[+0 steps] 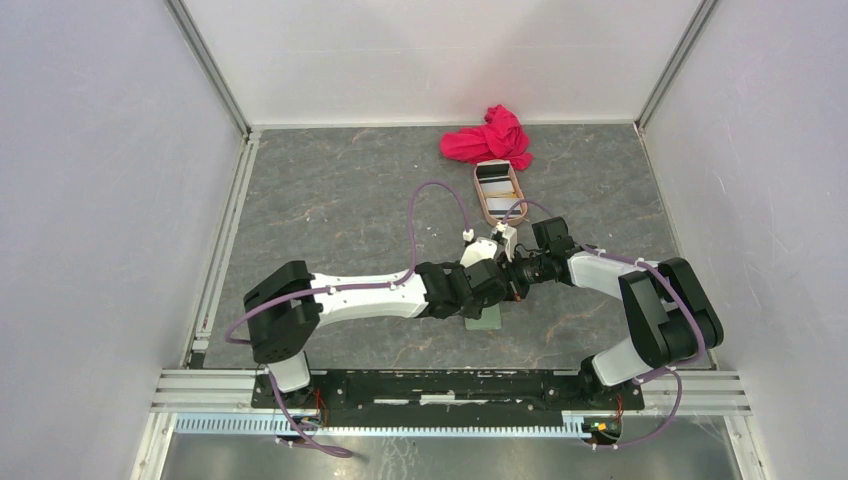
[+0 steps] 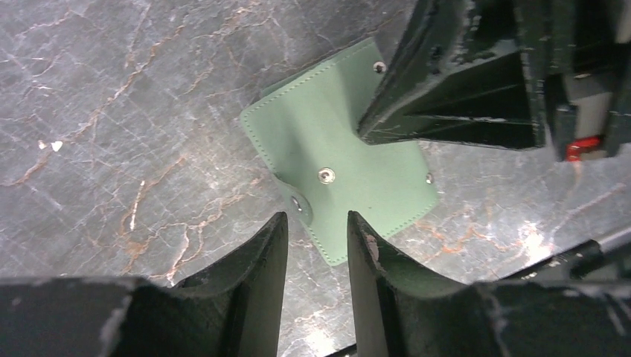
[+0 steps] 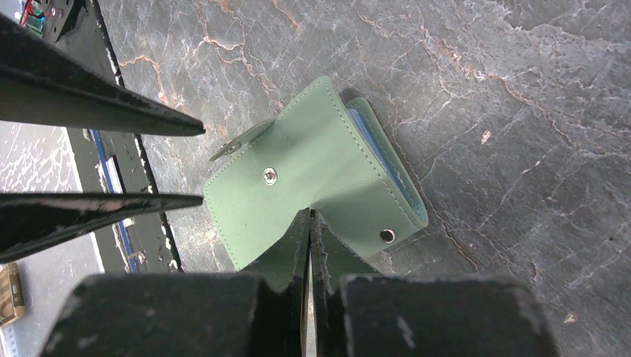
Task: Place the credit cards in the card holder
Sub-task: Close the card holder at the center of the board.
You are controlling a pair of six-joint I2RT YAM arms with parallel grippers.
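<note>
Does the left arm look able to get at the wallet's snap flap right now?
Probably yes. The left gripper hangs open right over the snap flap at the edge of the wallet, and the closed right gripper sits on the opposite side, leaving that way free.

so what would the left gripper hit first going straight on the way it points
Likely the card holder: its snap-tab edge lies just ahead of the open left gripper, though depth is unclear.

The card holder (image 2: 335, 149) is sage-green; the table (image 2: 111, 111) grey, rust-veined.
</note>
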